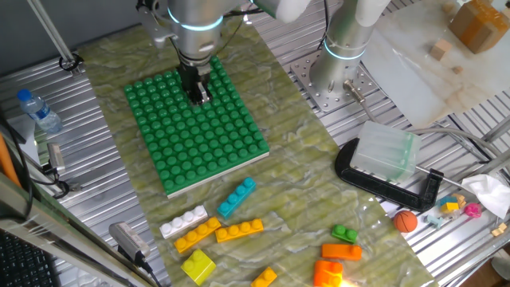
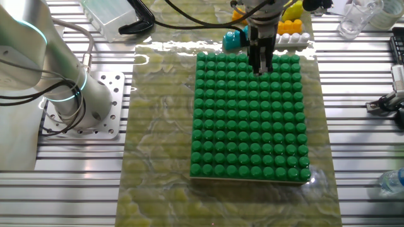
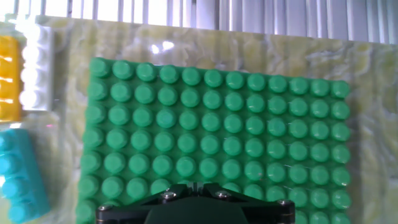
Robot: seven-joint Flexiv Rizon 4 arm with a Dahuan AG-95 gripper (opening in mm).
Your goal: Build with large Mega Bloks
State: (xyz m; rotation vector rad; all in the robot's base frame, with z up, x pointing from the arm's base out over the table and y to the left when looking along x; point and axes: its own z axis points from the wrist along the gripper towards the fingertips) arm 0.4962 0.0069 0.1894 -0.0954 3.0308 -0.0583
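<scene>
The gripper (image 1: 196, 94) is held high over the bare green baseplate (image 1: 209, 151), empty, its fingers seemingly closed. The bricks lie along the worktop's edge beyond the plate; the cyan brick (image 1: 237, 197) should be approached squarely and gripped across its narrow sides.

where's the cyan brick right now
In one fixed view the cyan brick lies on the mat just off the green baseplate's near edge, to the right of the white brick and behind the yellow-orange bars.
</scene>
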